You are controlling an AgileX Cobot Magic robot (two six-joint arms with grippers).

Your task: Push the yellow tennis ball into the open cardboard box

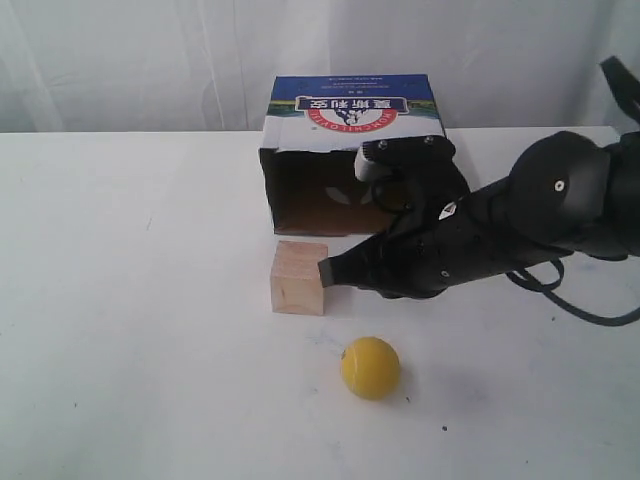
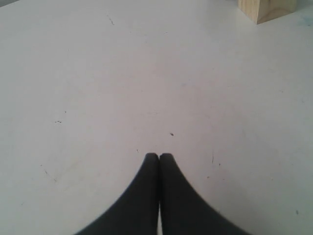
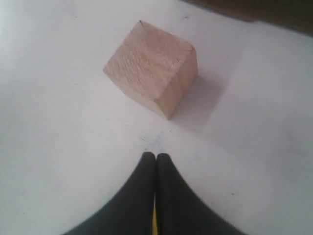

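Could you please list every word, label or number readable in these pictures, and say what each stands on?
"莫斯利安" (probably; seen upside down): white characters in the red oval logo on top of the open cardboard box.
The small curved lettering along the logo's edge: too blurred to read.
The yellow tennis ball and the wooden cube: no print visible.

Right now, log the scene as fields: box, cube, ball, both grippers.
box: open side faces the exterior camera
cube: in front of the opening, toward its left part
ball: on table, nearer the camera than cube, touched by nothing
right gripper: shut, empty, tips by cube's right side
left gripper: shut, empty, over table
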